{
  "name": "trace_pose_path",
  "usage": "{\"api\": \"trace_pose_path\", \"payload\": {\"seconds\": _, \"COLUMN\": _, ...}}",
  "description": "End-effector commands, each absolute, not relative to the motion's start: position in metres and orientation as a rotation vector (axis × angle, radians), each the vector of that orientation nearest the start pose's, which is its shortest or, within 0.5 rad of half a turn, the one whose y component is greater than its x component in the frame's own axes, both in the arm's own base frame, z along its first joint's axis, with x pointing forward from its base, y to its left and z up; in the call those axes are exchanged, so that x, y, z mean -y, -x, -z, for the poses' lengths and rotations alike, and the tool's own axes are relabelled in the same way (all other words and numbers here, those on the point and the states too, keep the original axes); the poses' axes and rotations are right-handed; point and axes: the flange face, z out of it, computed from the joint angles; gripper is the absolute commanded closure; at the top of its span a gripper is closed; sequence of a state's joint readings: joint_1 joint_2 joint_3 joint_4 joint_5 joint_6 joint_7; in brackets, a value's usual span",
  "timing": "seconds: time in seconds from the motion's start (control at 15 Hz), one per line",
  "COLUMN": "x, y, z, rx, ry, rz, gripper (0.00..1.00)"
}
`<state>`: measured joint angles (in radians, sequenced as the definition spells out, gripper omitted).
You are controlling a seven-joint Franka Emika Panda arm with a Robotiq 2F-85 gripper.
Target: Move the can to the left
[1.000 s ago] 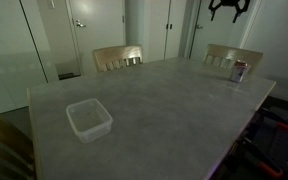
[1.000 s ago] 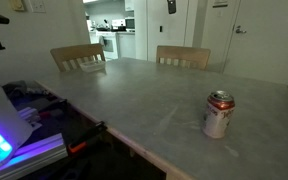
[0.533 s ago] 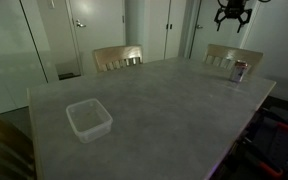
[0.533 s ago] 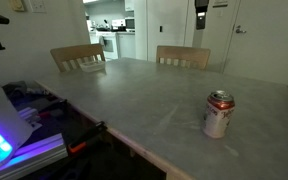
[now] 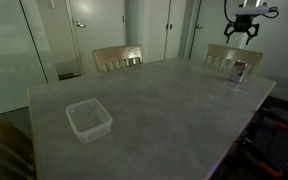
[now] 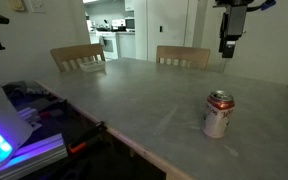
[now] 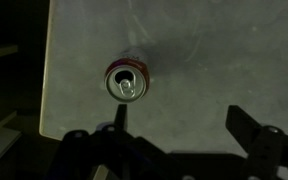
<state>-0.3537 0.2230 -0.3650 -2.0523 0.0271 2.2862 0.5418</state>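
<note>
The arm (image 5: 247, 12) has swung its jaws, spread open and empty, down into the upper right of the frame, above the can (image 5: 239, 71) standing untouched at the desk's (image 5: 164, 105) far-right corner, so a grasp looks imminent.

Grey table (image 5: 164, 100): can (image 5: 238, 71) upright (near corner), plastic container (image 5: 88, 119) well apart.

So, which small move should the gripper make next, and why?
Probably shift sideways to centre over the can, then lower. The gripper hangs open well above the table, not touching the can, and in the wrist view the can sits close to one of the fingers rather than midway.
</note>
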Motion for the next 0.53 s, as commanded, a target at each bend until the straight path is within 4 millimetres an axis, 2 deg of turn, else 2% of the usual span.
{"api": "trace_pose_path", "payload": {"seconds": 0.0, "x": 0.409, "y": -0.432, "z": -0.311, "rx": -1.853, "ry": 2.574, "rz": 0.000, "gripper": 0.00}}
{"api": "trace_pose_path", "payload": {"seconds": 0.47, "x": 0.424, "y": -0.399, "z": -0.263, "rx": -1.687, "ry": 2.590, "rz": -0.128, "gripper": 0.00}}
